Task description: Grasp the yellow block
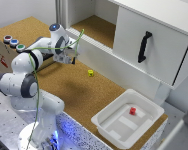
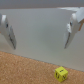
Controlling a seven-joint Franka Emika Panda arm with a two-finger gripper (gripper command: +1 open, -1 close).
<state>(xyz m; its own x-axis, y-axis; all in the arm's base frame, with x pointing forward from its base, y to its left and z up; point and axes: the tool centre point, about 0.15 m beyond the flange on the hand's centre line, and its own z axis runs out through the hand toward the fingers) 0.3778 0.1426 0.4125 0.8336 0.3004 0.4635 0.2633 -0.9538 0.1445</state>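
The yellow block (image 1: 90, 73) is a tiny bright yellow cube lying on the cork table surface (image 1: 79, 90), to the exterior view's right of the arm. It also shows in the wrist view (image 2: 61, 74), on the cork below the fingers. My gripper (image 1: 73, 61) hangs above the table, a short way to the exterior view's left of the block. In the wrist view my gripper (image 2: 39, 37) is open and empty, with its two fingers (image 2: 9, 31) spread wide apart and nothing between them.
A white tub (image 1: 128, 118) with a small red cube (image 1: 132, 110) in it stands at the exterior view's lower right. A white cabinet wall with a black handle (image 1: 144, 46) runs behind the block. Coloured buttons (image 1: 13, 41) sit at the far left.
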